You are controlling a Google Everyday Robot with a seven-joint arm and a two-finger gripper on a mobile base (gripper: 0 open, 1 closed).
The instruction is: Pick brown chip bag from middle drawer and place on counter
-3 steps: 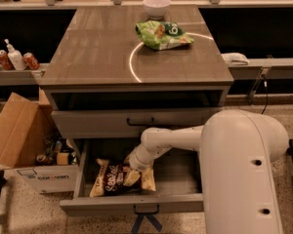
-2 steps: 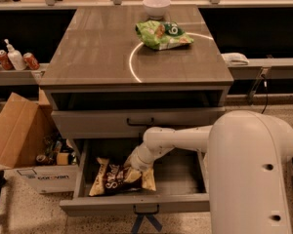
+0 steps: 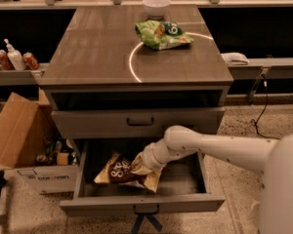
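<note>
Counter [image 3: 97, 57], marked with a thin white circle line. Below the counter, the white arm [image 3: 219, 147] reaches into the open middle drawer [image 3: 141, 204], where the brown chip bag [image 3: 118, 169] lies. Green chip bag [image 3: 162, 34] on the counter's far side. Gripper [image 3: 140, 167] against the brown bag's right end; whether it has hold cannot be told.

The brown chip bag [image 3: 122, 170], dark and crinkly with pale yellow ends and white lettering, lies slanted on the floor of the middle drawer [image 3: 141, 204], a little left of its centre. This wide grey drawer is pulled out, with blue strips on the floor below its front handle, and the gripper [image 3: 143, 166] is inside it, at the bag's right end. The counter [image 3: 88, 57], a flat grey-brown wood-grain top with a thin white circle line, is above the drawers.
</note>
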